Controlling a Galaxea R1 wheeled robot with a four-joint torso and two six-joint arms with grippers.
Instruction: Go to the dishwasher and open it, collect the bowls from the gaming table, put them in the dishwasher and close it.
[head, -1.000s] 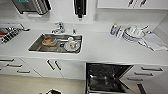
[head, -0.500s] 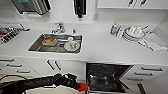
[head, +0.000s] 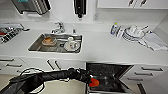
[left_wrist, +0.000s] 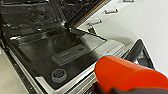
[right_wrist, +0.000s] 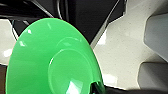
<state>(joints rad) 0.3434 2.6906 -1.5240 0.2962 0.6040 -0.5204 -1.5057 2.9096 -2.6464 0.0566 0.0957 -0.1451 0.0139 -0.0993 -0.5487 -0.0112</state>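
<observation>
The dishwasher (head: 107, 77) stands open under the white bench (head: 105, 50). The left pincer (head: 93, 82) is closed on the orange bowl (left_wrist: 127, 73) above the lowered door (left_wrist: 62, 53). The green bowl (right_wrist: 52, 60) sits in the right pincer; how far it opens I cannot tell.

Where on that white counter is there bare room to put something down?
The widest bare stretch of the counter lies between the sink and the bottle, above the open dishwasher. It is crowded at the stacked plates and cloth, and inside the sink, which holds dishes.
</observation>
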